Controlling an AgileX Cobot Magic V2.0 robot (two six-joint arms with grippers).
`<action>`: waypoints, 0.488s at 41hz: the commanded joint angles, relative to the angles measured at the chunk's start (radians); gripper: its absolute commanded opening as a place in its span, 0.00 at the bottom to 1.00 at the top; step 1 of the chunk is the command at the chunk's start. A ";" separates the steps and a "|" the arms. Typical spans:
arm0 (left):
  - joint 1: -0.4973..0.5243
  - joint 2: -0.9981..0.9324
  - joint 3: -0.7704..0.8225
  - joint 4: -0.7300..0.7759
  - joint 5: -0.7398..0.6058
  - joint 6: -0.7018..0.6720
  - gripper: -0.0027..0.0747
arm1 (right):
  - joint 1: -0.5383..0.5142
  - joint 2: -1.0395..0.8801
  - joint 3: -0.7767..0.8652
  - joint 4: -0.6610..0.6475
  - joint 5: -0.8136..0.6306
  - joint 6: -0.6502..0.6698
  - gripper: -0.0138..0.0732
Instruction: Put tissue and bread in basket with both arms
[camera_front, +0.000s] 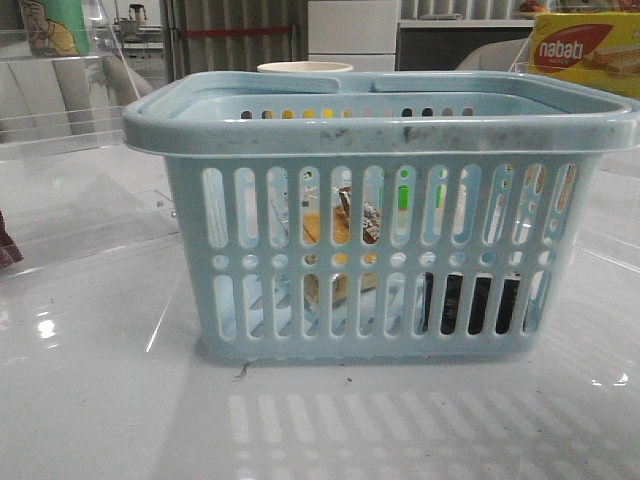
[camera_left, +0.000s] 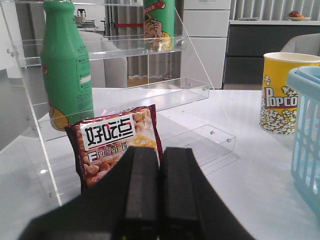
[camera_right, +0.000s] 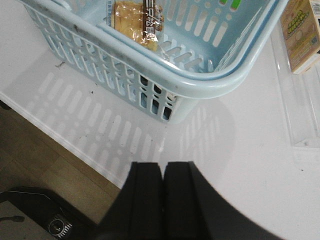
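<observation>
Only the grippers show, one in each wrist view. The left gripper (camera_left: 159, 200) has two flat, matte black fingers (camera_left: 141, 190) with squared tips and straight edges, widening into a black body below. The right gripper (camera_right: 162, 200) looks the same: two plain black, blocky fingers (camera_right: 146, 197). No cables, screws or markings are visible on either.

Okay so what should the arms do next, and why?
Probably nothing more than hold clear: the bread and the dark tissue pack already sit inside the basket, and both end effectors, left and right, are shut and empty.
</observation>
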 joint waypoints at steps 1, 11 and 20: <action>-0.009 -0.018 -0.002 -0.009 -0.092 -0.005 0.15 | -0.001 0.001 -0.027 -0.009 -0.059 -0.007 0.22; -0.009 -0.016 -0.002 -0.009 -0.092 -0.005 0.15 | -0.009 -0.022 -0.023 -0.010 -0.057 -0.007 0.22; -0.009 -0.016 -0.002 -0.009 -0.092 -0.005 0.15 | -0.193 -0.170 0.117 0.018 -0.307 -0.006 0.22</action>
